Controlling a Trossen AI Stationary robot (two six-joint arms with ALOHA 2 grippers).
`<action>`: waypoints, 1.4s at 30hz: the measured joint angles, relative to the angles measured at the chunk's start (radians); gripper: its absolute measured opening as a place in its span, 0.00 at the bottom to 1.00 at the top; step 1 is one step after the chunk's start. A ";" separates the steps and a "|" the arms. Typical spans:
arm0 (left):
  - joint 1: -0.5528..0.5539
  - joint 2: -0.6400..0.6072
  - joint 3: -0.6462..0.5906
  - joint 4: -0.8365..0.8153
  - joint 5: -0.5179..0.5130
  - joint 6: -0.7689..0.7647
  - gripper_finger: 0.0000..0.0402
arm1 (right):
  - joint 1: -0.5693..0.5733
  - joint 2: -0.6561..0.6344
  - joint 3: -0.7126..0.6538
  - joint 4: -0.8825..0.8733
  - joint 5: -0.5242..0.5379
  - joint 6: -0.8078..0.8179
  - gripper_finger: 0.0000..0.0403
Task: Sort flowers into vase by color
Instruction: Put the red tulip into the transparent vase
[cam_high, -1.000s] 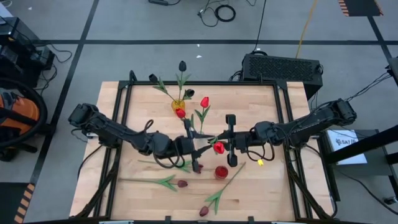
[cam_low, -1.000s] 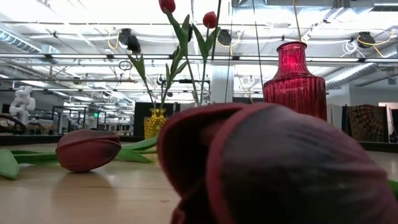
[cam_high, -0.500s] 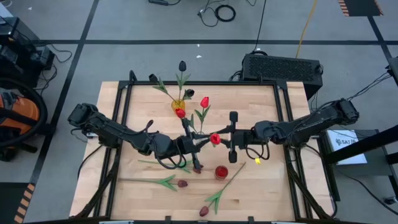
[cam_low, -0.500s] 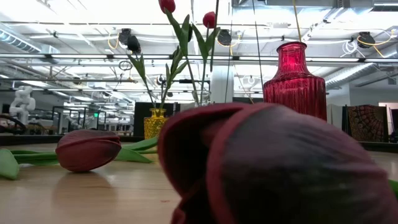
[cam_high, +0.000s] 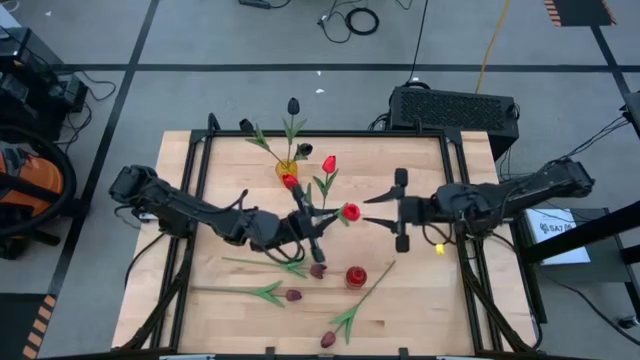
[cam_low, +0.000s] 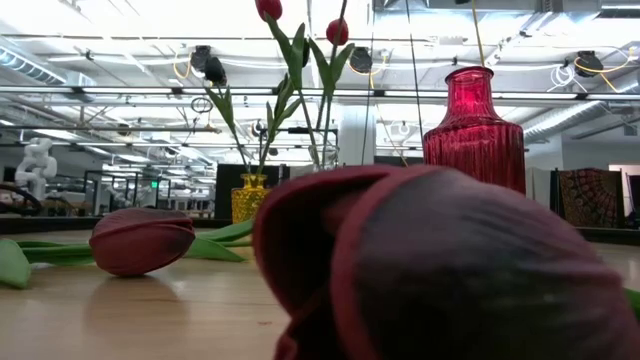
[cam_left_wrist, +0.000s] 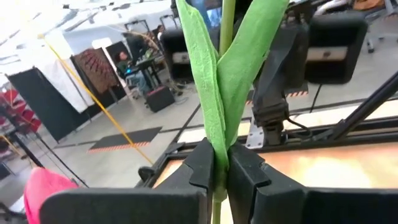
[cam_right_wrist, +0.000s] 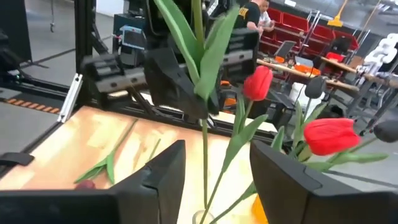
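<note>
Wood table (cam_high: 420, 290) in black frame on grey lab floor w/ cables; black vented box (cam_high: 452, 108) at far edge. No readable writing on anything — white label (cam_high: 553, 226) by R arm too small to read.

Containers: yellow vase (cam_high: 287, 168) near far-centre holds dark-headed tulips, green stems fanning out. Clear glass vase (cam_low: 322, 155), just beside it, holds red tulips (cam_high: 329, 164). Red ribbed vase (cam_high: 356, 276), near front-centre; contents can't tell. In low view red vase stands tall on the right, yellow one small behind.

Left gripper (cam_high: 312, 218) mid-table, fingers (cam_left_wrist: 205, 168) pinched on stem of red tulip (cam_high: 350, 212), head pointing toward R arm; left wrist view shows stem and leaf clamped between the pads.

Right gripper (cam_high: 372, 208) just beside that head, apart from it, fingers (cam_right_wrist: 163, 177) part open, nothing in them.

Loose maroon tulips (cam_high: 293, 295) lie flat at front of table; one head (cam_low: 450, 270) fills low view.
</note>
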 joint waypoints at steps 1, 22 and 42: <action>0.008 0.000 -0.004 0.002 0.009 -0.010 0.07 | 0.000 -0.013 0.000 -0.013 -0.001 0.009 0.43; 0.076 0.001 -0.043 0.014 0.081 -0.095 0.08 | 0.000 -0.055 0.000 -0.064 -0.003 0.036 0.43; 0.126 0.001 -0.099 0.003 0.178 -0.165 0.08 | 0.000 -0.055 0.000 -0.062 -0.003 0.036 0.42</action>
